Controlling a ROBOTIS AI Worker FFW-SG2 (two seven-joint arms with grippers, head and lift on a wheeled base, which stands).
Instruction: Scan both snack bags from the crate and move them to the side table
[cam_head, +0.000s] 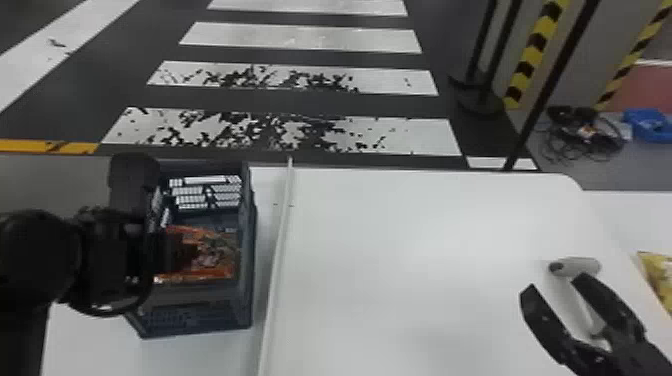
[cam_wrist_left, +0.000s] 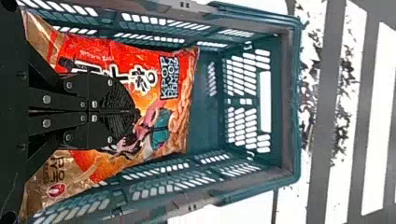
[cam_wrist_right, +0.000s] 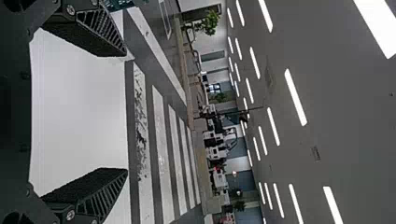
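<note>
Reaching over the dark crate (cam_head: 250, 250), my left gripper (cam_head: 182, 252) is down at the orange snack bag (cam_head: 220, 255). In the left wrist view the left gripper (cam_wrist_left: 135, 113) has its fingers pressed together on the middle of the orange snack bag (cam_wrist_left: 180, 65), which lies inside the crate (cam_wrist_left: 292, 102). A second, yellow snack bag (cam_head: 659, 272) lies at the head view's right edge. My right gripper (cam_head: 555, 282) stands open by a light grey scanner (cam_head: 580, 266). In its own wrist view the right gripper (cam_wrist_right: 126, 112) has widely parted fingers with nothing between them.
A pale raised strip (cam_head: 280, 250) runs along the white table (cam_head: 400, 240) just right of the crate. Dark poles (cam_head: 550, 80) stand beyond the table's back right, near cables (cam_head: 585, 132) and a blue container (cam_head: 650, 125) on the floor.
</note>
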